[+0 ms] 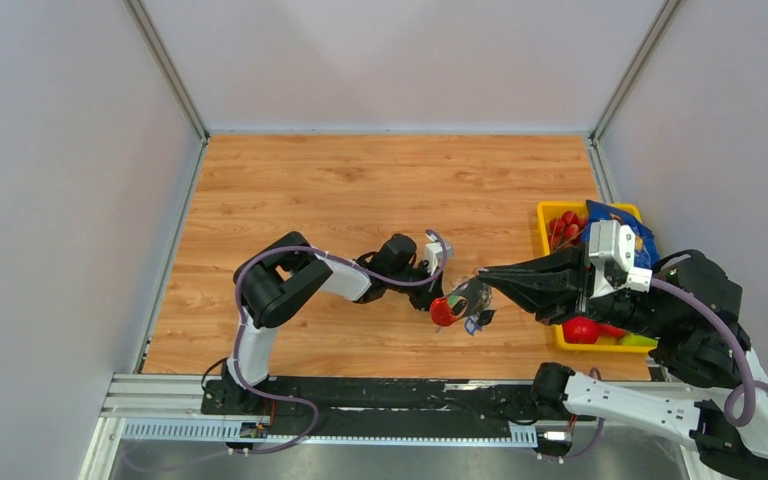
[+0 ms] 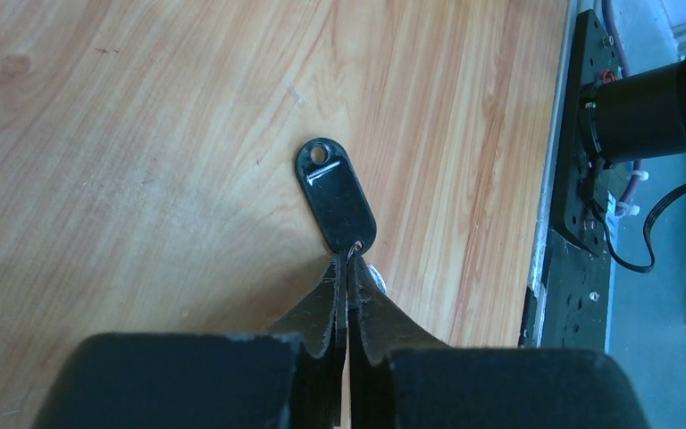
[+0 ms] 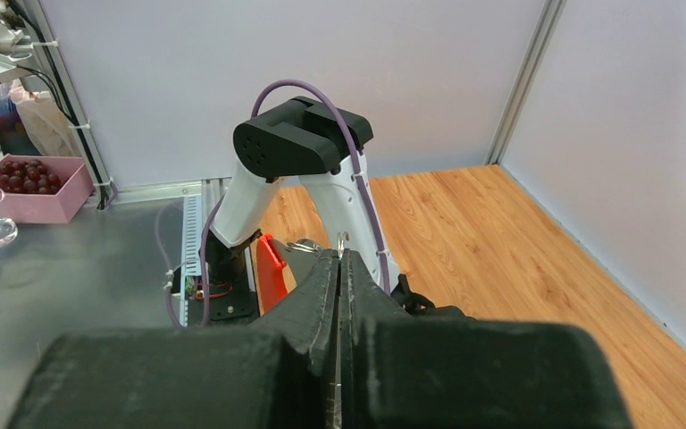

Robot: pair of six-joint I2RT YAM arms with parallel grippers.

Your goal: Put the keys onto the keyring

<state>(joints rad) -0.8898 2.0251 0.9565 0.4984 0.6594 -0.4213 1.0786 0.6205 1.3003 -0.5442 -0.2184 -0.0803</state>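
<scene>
A key (image 2: 335,192) with a black plastic head points away from my left gripper (image 2: 348,261), which is shut on its blade end. A bit of silver blade (image 2: 374,274) shows beside the fingers, close over the wooden table (image 2: 143,134). From above, the left gripper (image 1: 436,296) sits at mid-table, and I cannot make out the key there. My right gripper (image 3: 341,255) is shut on the thin metal keyring (image 3: 342,239), with the red tag (image 3: 271,268) hanging to its left. In the top view the right gripper (image 1: 484,275) holds the keyring bunch (image 1: 468,298) just right of the left gripper, its red tag (image 1: 444,312) leftmost.
A yellow bin (image 1: 546,215) with red fruit and a blue packet stands at the table's right edge, behind the right arm. The black rail (image 1: 360,390) runs along the near edge. Grey walls close in the left, back and right sides.
</scene>
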